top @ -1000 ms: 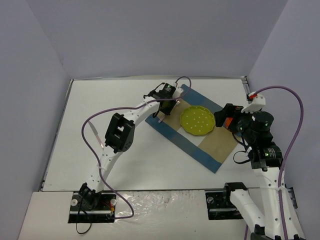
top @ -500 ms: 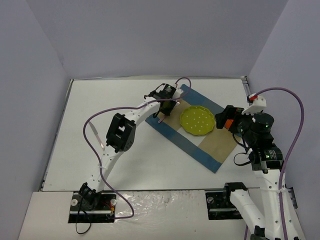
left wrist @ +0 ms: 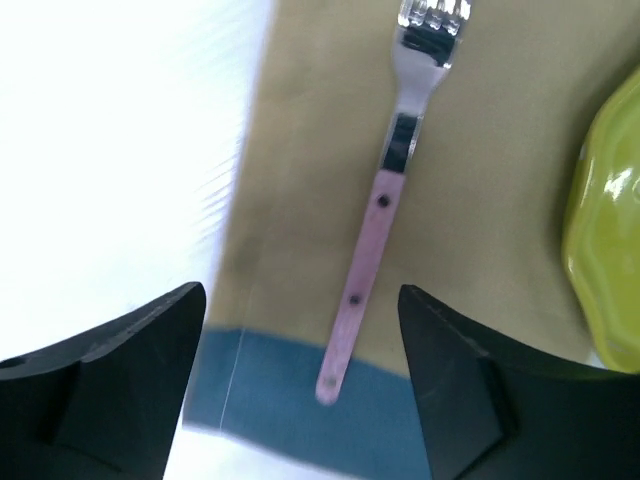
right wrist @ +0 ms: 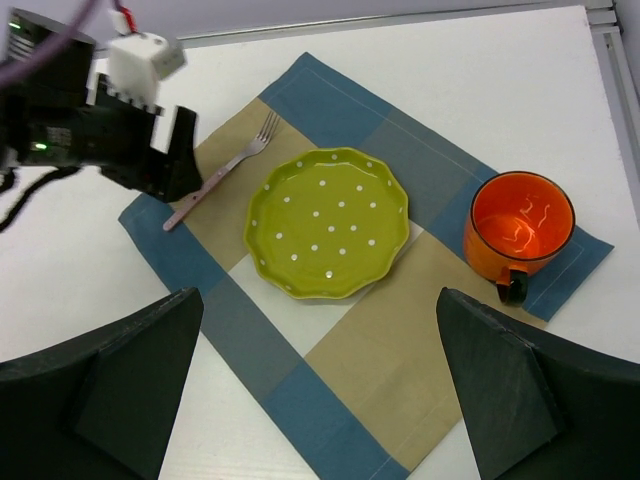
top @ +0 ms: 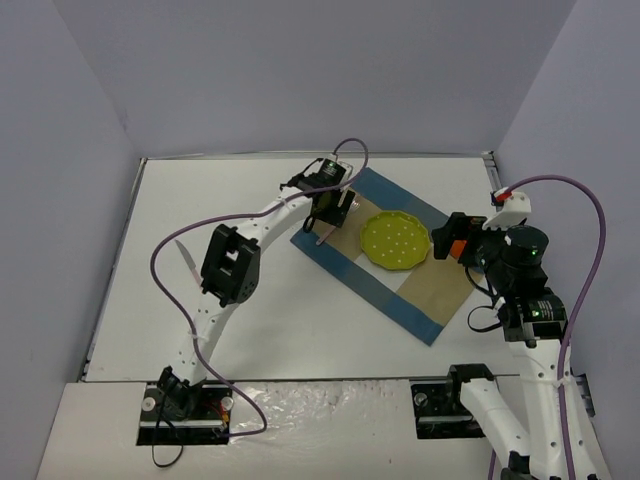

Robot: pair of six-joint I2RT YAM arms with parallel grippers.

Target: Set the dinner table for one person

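On the white dinner table [top: 215, 190] lies a blue-and-tan checked placemat [top: 425, 312]. A green dotted plate [top: 396, 240] sits in its middle, and an orange mug [right wrist: 519, 226] stands on its right end. To the plate's left, a fork [left wrist: 385, 205] with a pink handle lies flat on the mat. My left gripper [left wrist: 302, 310] hovers open just above the handle's end without touching it. My right gripper [right wrist: 318, 310] is open and empty, high above the mat's near side. In the top view the right arm hides most of the mug.
Pale lavender walls bound the table on three sides. The left arm [top: 232, 262] reaches across the table's middle to the mat's left end, its purple cable looping over the left half. The plate's rim [left wrist: 605, 240] is close to the right of the left gripper.
My left gripper has opened and let go of the fork, which now lies on the mat. The left arm's elbow shifted a little to the left. The right arm barely moved.
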